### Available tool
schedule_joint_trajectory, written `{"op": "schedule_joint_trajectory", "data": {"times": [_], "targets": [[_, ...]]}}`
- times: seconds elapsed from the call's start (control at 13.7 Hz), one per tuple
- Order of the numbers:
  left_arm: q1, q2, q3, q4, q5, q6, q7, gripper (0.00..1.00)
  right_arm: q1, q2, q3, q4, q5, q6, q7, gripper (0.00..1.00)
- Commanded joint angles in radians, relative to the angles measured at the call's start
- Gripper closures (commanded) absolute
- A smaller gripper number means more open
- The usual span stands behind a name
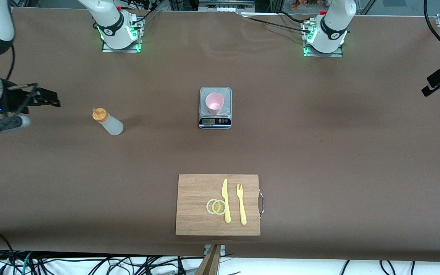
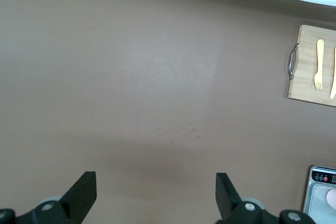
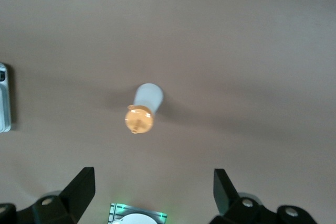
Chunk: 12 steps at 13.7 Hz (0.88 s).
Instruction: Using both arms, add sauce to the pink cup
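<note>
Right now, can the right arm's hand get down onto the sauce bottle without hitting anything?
Probably yes. The sauce bottle stands upright alone on bare table, apart from the scale, and the right hand is open above it with nothing between.

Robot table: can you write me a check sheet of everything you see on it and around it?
Surface: brown table, bare between things.
Job's things: sauce bottle upright toward the right arm's end; pink cup on the scale.
Clutter: cutting board with knife, fork, two lemon slices.
Hands: left hand open over bare table; right hand open above the bottle.
Cables: cables along the table's near edge.
Surroundings: green-lit arm bases.
</note>
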Motion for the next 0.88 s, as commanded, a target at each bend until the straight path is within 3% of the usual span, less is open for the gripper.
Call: {"op": "schedule_joint_trajectory", "data": {"times": [0.0, 0.8], "targets": [[0.002, 0.008, -0.005, 0.032, -0.047, -0.019, 0.023, 0.0, -0.015, -0.086, -0.018, -0.059, -0.016, 0.04, 0.009, 0.0], [0.002, 0.013, -0.004, 0.052, -0.051, -0.036, 0.02, 0.0, 0.013, -0.156, -0.021, -0.14, -0.025, 0.018, 0.13, 0.0]]}}
